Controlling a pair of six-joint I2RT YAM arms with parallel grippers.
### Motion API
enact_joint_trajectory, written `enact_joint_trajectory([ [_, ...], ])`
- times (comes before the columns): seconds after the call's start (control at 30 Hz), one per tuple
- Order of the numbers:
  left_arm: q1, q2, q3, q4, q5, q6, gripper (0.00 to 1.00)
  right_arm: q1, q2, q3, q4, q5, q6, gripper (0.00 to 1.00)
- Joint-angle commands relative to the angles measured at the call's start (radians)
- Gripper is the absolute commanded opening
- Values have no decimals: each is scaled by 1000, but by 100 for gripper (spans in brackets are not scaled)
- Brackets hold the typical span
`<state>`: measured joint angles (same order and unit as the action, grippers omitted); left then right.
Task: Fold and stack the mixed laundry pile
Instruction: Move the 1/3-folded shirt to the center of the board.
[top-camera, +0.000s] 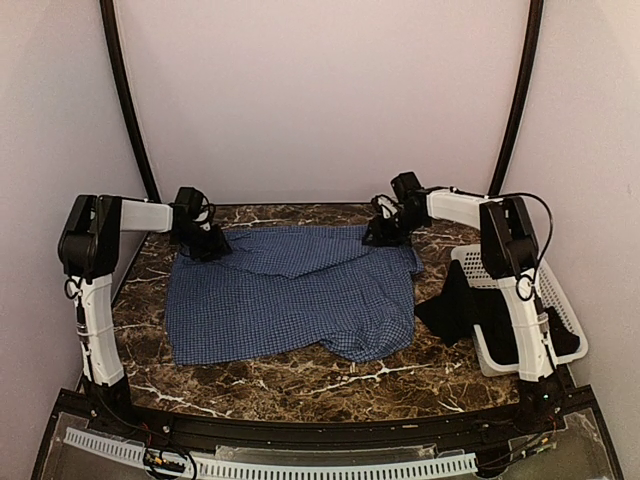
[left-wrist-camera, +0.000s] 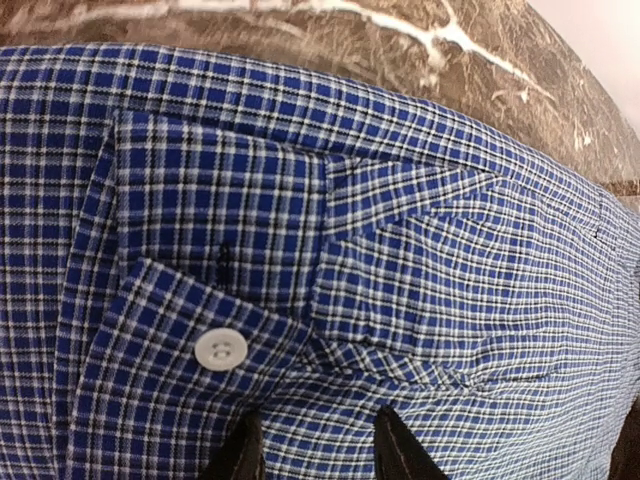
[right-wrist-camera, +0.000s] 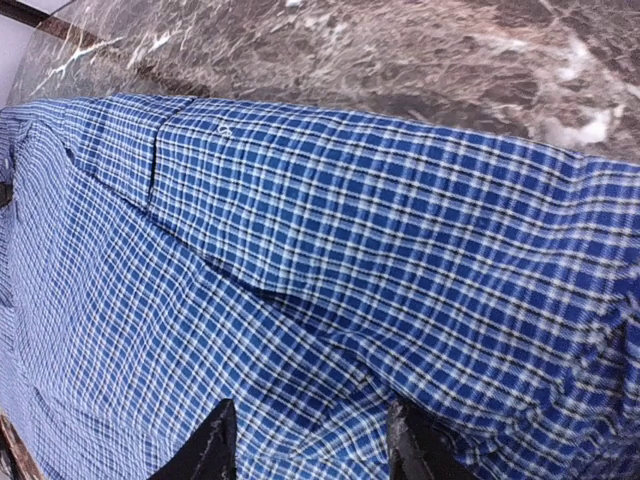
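Note:
The blue-and-white check shirt lies spread out on the marble table. My left gripper rests at its far left corner. My right gripper is at its far right corner. In the left wrist view the left gripper has its fingers apart, pressed on lightly puckered shirt cloth beside a white button. The right gripper also stands apart over the shirt, near a folded edge. The black garment hangs out of the basket onto the table.
A white perforated basket stands at the table's right edge, beside the right arm's base. Bare marble shows in front of the shirt and along the far edge. Curved black poles and walls close in the back.

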<state>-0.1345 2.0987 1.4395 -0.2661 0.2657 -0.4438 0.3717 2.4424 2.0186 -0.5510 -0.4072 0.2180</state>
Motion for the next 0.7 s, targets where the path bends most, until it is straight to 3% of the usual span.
enact_joint_trajectory([
  [0.0,18,21,112,-123,-59,37,39,-8,-91,65,-63,-22,-25,52],
  [0.13,11,-138,66,-116,-52,57,43,18,-331,-95,6,-98,-23,60],
  [0.3,-52,-424,-216,-72,3,-14,43,93,-572,-375,51,-128,6,60],
  [0.5,-239,-667,-540,-40,-32,-181,39,209,-736,-695,42,-39,76,59],
  [0.67,-280,-821,-713,-16,-47,-294,38,220,-874,-926,88,-39,133,58],
])
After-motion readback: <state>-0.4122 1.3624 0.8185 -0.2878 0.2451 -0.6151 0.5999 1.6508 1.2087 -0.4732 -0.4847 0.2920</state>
